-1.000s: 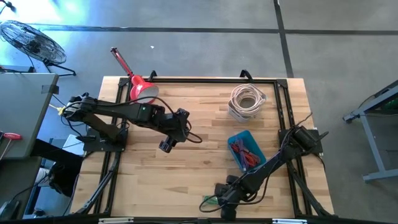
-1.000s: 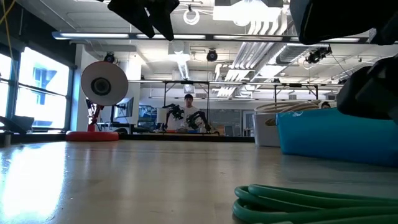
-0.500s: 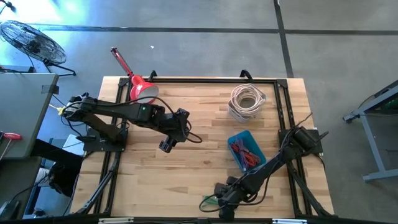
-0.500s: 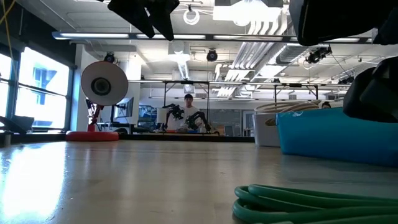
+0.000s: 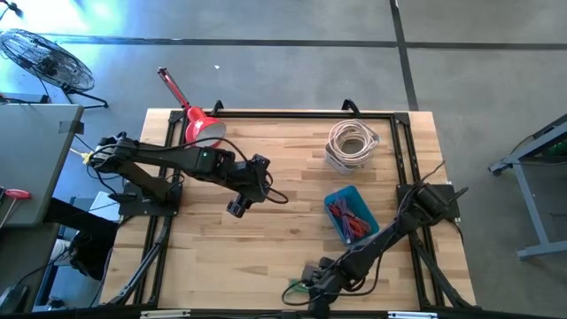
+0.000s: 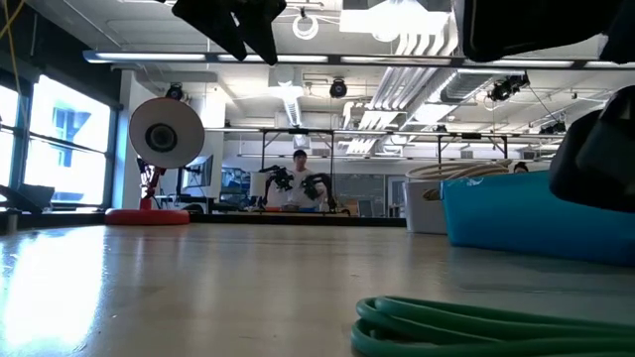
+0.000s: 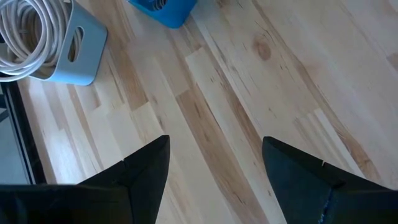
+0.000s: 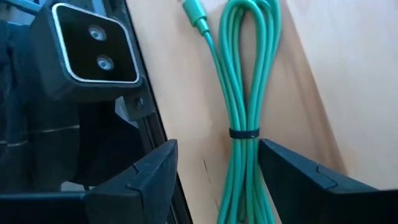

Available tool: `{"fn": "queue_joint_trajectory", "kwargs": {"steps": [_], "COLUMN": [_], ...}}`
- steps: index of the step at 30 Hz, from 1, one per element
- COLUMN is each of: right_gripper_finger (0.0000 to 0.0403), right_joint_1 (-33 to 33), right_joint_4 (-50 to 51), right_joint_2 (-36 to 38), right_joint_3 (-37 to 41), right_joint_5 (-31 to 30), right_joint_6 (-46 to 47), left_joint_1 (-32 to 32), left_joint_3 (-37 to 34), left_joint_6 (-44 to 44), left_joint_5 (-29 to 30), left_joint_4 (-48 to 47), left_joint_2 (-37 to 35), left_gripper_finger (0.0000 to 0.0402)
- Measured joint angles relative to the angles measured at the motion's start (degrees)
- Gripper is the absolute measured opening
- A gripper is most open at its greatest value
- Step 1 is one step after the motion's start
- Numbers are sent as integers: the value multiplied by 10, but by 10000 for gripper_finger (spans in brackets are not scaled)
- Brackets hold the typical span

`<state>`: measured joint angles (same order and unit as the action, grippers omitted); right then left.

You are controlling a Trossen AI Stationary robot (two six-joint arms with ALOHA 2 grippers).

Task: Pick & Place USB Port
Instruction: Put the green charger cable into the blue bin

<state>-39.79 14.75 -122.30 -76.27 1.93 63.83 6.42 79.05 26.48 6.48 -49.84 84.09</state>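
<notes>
right wrist view: right pincer (image 8: 214,180) spread wide over green cable (image 8: 249,112) on wooden table (image 8: 323,68).

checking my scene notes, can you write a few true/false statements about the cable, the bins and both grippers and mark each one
1. The green cable lies bundled between the open fingers of the right gripper. True.
2. The left gripper grips a white cable. False: it is open, empty, over bare wood.
3. The blue bin holds red cables. True.
4. The white cable coil lies in the blue bin. False: it sits in a separate grey holder.
</notes>
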Motion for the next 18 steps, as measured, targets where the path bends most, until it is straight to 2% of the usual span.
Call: {"fn": "queue_joint_trajectory", "kwargs": {"steps": [5, 9, 13, 18], "right_gripper_finger": [214, 182, 123, 20], "right_joint_1": [0, 4, 11, 28], "right_joint_4": [14, 27, 41, 71], "right_joint_2": [-1, -1, -1, -1], "right_joint_3": [0, 0, 0, -1], "right_joint_5": [-30, -27, -14, 26], "right_joint_6": [-10, -9, -5, 32], "left_joint_1": [0, 8, 23, 44], "left_joint_3": [0, 0, 0, 0], "left_joint_6": [0, 0, 0, -1], "left_joint_5": [-15, -18, -18, -17], "left_joint_4": [2, 3, 3, 3], "left_joint_2": [0, 0, 0, 0], "left_gripper_finger": [248, 248, 248, 248]}}
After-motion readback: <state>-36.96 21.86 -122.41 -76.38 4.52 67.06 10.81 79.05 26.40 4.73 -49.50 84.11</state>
